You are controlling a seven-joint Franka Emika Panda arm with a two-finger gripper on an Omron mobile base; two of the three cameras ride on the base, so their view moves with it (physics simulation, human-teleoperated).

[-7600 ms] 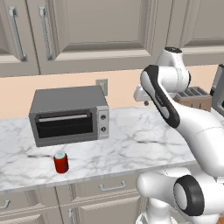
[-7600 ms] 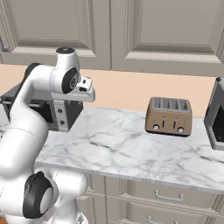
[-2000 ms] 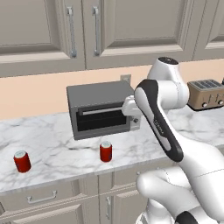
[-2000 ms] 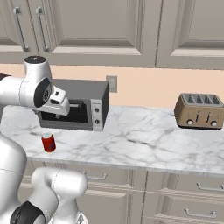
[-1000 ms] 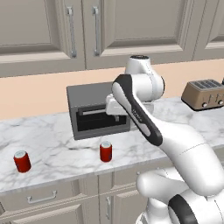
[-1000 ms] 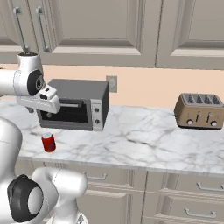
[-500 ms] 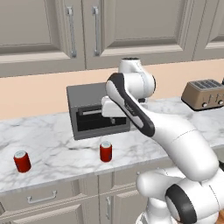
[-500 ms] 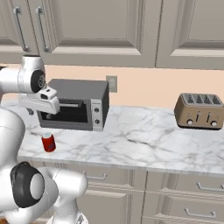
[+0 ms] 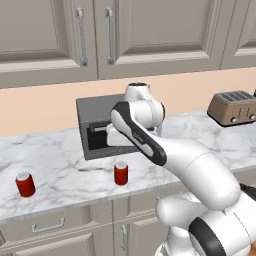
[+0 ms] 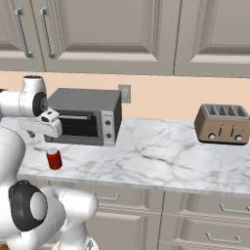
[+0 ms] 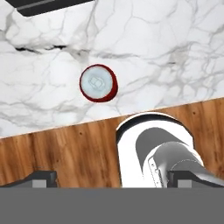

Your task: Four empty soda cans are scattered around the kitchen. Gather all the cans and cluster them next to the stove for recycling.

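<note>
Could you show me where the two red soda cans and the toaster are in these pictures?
nearer red can (image 9: 120,173), left base view, on its red side
far-left red can (image 9: 25,184), left base view, on its red side
toaster (image 10: 220,124), right base view, on its brown front face

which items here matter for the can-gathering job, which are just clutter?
Job items:
near red can, standing in front of the toaster oven
far red can, standing apart at the counter's left

Just there:
toaster oven
toaster
wall outlet
upper cabinets
</note>
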